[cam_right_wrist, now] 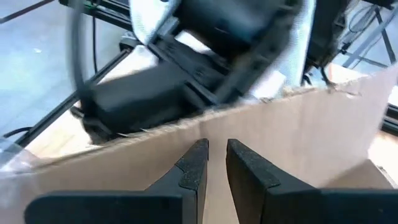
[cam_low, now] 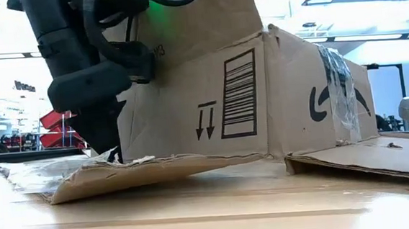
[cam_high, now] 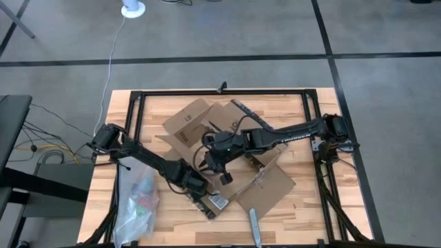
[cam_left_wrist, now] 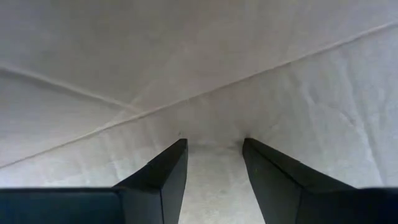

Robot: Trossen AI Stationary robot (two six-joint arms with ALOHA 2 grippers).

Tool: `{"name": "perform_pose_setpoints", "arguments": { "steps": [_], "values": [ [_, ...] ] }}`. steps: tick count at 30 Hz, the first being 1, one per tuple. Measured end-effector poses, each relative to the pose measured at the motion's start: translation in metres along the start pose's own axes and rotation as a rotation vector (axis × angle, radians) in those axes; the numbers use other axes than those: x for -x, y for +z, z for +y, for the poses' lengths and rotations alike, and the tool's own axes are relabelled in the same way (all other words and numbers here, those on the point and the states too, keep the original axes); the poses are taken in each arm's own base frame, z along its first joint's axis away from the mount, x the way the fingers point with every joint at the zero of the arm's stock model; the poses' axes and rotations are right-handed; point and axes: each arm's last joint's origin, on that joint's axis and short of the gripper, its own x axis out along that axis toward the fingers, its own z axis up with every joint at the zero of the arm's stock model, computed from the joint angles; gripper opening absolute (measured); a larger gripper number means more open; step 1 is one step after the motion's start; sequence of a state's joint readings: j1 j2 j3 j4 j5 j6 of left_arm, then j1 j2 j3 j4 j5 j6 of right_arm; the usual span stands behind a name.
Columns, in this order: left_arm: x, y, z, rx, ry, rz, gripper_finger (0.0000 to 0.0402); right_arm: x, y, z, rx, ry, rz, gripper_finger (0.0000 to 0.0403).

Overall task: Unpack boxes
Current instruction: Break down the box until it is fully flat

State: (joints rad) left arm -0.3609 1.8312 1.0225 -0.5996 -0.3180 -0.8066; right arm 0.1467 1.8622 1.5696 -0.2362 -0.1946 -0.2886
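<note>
One brown cardboard box (cam_high: 227, 148) lies opened out across the middle of the desk (cam_high: 310, 213), its flaps splayed toward the far left corner and the near right edge, so its long axis runs on a diagonal between those two. In the low view the box wall (cam_low: 246, 97) facing the near edge stands upright and carries a black barcode-like block of stripes with two downward arrows under a bar beside it; around the corner I can see part of a curved smile-arrow print, crossed by a strip of clear shiny tape. On the far-left flap from above there is small dark print that I cannot read. One clear plastic bag (cam_high: 138, 203) with coloured contents lies along the near left edge of the desk, apart from the box. One slim silvery tool (cam_high: 254, 227) lies at the near edge, just off the right flap. My left gripper (cam_left_wrist: 213, 168) is pushed in at the box's near left side, and its wrist view shows only pale folded material close up, with my two fingers (cam_left_wrist: 161, 180) parted and nothing between them. My right gripper (cam_right_wrist: 215, 163) reaches over the box centre from the right, its fingers (cam_right_wrist: 193, 165) close together with a narrow gap, in front of the face of a cardboard wall.
</note>
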Motion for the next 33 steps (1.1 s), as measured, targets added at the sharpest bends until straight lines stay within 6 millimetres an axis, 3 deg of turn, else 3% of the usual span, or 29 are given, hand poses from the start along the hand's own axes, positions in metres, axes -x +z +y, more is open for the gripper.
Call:
{"name": "perform_pose_setpoints", "arguments": {
  "steps": [7,14,20,25,29,33],
  "values": [
    [0.005,0.001,0.003,0.004,-0.033,0.061,0.0148,-0.001,-0.003,0.001,-0.069,0.024,0.025,0.0048],
    [0.052,0.002,0.002,-0.006,-0.037,0.151,0.0148,-0.005,-0.009,0.008,-0.056,0.069,0.043,0.0048],
    [0.090,-0.005,0.008,-0.008,0.043,0.373,0.0148,-0.008,-0.008,0.018,-0.015,0.089,0.050,0.0048],
    [0.121,-0.005,0.004,0.007,0.053,0.452,0.0148,-0.018,-0.011,0.024,-0.007,0.109,0.044,0.0048],
    [0.149,0.004,-0.001,0.070,-0.003,0.408,0.0148,-0.043,-0.035,0.031,-0.041,0.148,0.155,0.0048],
    [0.172,0.019,-0.006,0.114,-0.084,0.298,0.0148,-0.069,-0.073,0.033,-0.080,0.178,0.312,0.0048]
  ]
}}
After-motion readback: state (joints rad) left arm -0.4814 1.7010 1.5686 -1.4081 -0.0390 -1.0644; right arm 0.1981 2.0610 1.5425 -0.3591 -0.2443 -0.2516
